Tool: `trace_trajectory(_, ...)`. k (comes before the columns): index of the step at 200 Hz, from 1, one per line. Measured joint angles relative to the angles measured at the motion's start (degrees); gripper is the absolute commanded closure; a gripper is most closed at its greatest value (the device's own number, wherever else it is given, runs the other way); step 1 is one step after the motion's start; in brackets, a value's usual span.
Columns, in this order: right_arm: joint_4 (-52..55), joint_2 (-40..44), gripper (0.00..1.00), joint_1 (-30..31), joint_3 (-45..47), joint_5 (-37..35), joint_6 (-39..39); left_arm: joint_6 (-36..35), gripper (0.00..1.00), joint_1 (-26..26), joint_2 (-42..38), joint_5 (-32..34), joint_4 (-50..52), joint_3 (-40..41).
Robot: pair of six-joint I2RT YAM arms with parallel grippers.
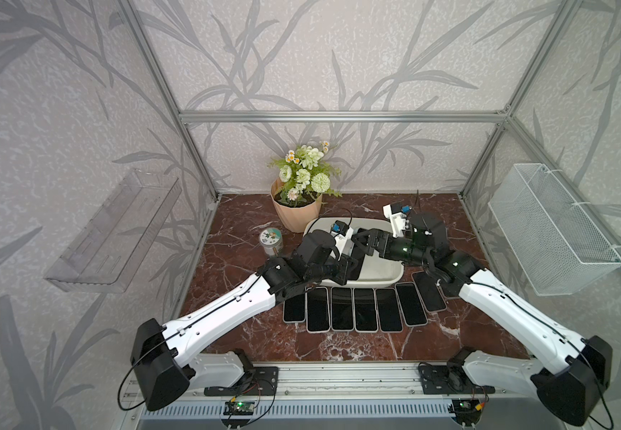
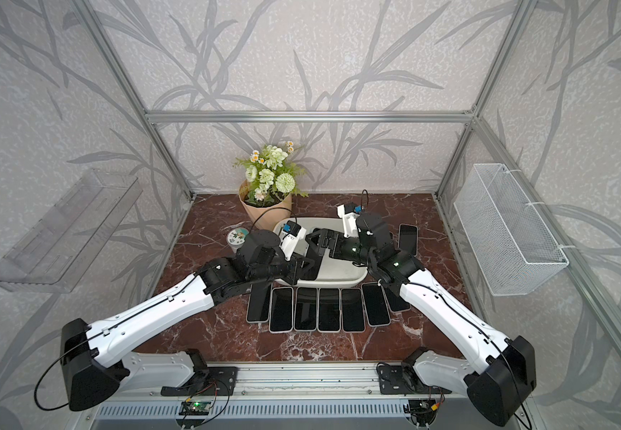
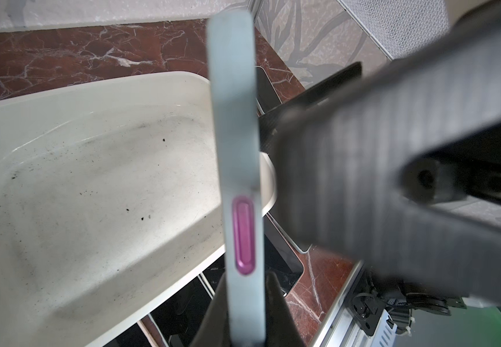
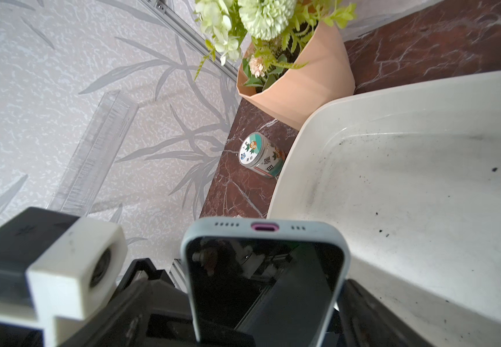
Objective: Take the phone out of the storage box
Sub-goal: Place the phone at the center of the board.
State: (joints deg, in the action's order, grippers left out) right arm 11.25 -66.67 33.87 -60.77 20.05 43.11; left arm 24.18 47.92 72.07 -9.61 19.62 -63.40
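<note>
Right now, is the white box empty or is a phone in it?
Empty where it shows: the floor of the box is bare but for dark specks; the left gripper holds the phone above it.

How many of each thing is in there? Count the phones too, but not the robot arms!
Phones: at least 10
Storage box: 1
Flower pot: 1
Round tin: 1
Wire basket: 1
Clear tray: 1
Total: at least 15

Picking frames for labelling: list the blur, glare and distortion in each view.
Left wrist view: the right arm is a close, blurred mass; the phone edge is sharper. Right wrist view: the phone's screen shows reflections. Both top views: evenly lit, sharp.
</note>
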Motion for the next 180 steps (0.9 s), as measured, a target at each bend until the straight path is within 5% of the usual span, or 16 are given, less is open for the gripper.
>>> trace_trajectory(84, 3.7, 9.4, 0.01, -3.9, 3.2, -4.0, -2.7, 4.6, 1.0, -4.5, -8.6, -0.7, 3.5, 7.9)
trace_trajectory(142, 3.6, 8.4, 0.01, -3.9, 7.6, -2.3, -2.2, 4.9, 1.0, -10.9, -25.0, 5.0, 21.6, 10.4)
trace_trajectory(180, 2.3, 7.8, 0.01, -3.9, 9.2, -1.1, -1.4, 4.9, 1.0, -12.9, -25.4, 10.0, 30.8, 10.8)
